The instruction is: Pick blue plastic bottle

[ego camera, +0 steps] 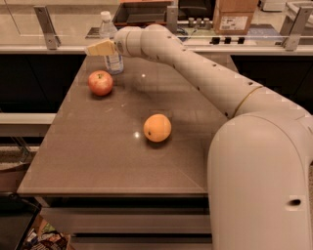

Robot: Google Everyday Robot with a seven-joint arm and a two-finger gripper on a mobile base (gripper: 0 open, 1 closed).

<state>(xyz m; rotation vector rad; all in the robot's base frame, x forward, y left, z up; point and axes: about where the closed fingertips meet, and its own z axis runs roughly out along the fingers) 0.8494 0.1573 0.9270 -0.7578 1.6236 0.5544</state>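
The blue plastic bottle stands upright at the far left of the brown table, clear with a white cap and a pale label. My gripper is at the end of the long white arm, level with the bottle's middle, right in front of it and partly covering its label. A red apple lies just in front of and left of the bottle.
An orange lies near the table's middle. Behind the table runs a counter with metal rail posts, a dark tray and a cardboard box. My arm's large white base fills the right foreground.
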